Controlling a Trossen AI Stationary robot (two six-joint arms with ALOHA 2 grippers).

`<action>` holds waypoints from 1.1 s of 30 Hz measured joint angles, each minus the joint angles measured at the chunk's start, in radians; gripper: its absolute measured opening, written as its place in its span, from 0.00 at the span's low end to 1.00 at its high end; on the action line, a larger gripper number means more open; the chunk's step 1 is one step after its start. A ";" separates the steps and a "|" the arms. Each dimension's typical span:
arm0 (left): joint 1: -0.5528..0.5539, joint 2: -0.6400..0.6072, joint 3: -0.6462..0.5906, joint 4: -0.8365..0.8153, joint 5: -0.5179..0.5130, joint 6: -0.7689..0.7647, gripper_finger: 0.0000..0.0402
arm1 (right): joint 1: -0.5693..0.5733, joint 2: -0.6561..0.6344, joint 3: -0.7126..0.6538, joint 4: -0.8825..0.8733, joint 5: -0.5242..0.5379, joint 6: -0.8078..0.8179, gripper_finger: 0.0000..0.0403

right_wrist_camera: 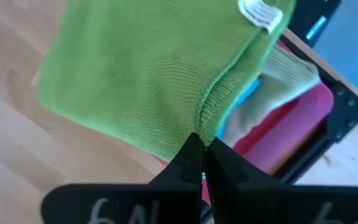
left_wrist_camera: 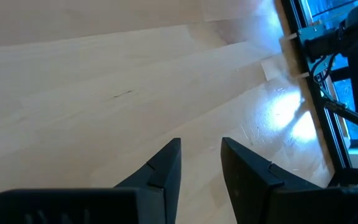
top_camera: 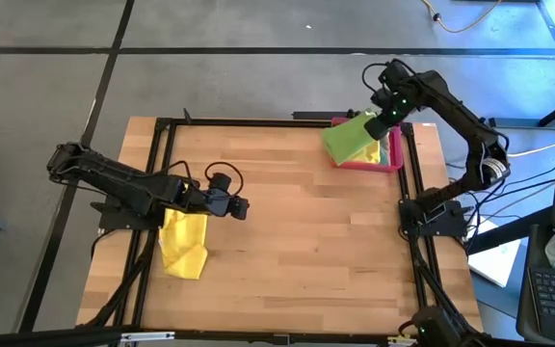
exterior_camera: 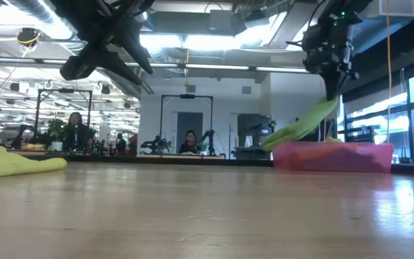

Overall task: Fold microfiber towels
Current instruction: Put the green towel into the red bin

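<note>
Placing a green towel [right_wrist_camera: 142,81] into the pink tray [right_wrist_camera: 291,124].
Right gripper [right_wrist_camera: 202,149] pinches its edge, white unreadable tag [right_wrist_camera: 260,14] beyond; left gripper [left_wrist_camera: 201,155], part-open, holds nothing.

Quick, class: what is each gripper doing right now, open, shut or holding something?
Left gripper: open, empty, above the bare table.
Right gripper: shut on the green towel, placing it into the tray.

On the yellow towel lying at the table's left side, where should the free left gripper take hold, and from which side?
Best guess: an outer corner or edge of the yellow towel, approached from above. It lies crumpled and flat on the table, so only a top-down pinch of a thin edge gets under it. The left gripper hangs open beside it, holding nothing; the right gripper is shut on the green towel.
</note>
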 joint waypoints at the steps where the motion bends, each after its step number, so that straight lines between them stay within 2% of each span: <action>1: 0.003 0.000 0.000 0.000 -0.001 0.000 0.26 | -0.006 0.000 0.000 -0.002 0.005 0.014 0.02; 6: 0.012 0.000 0.000 0.000 -0.002 0.000 0.26 | -0.032 0.001 -0.024 0.000 0.044 0.041 0.02; 15: 0.012 0.000 0.000 0.000 -0.003 0.000 0.26 | -0.037 0.001 -0.063 0.033 0.042 0.070 0.02; 22: 0.016 0.000 0.000 0.000 -0.004 0.003 0.26 | -0.024 0.002 -0.151 0.041 0.031 0.097 0.04; 28: 0.017 0.000 0.000 0.000 -0.004 0.023 0.26 | -0.008 0.002 -0.216 0.061 0.023 0.143 0.13; 33: 0.017 0.000 0.000 0.000 0.008 0.023 0.26 | -0.006 0.002 -0.191 0.056 0.023 0.150 0.24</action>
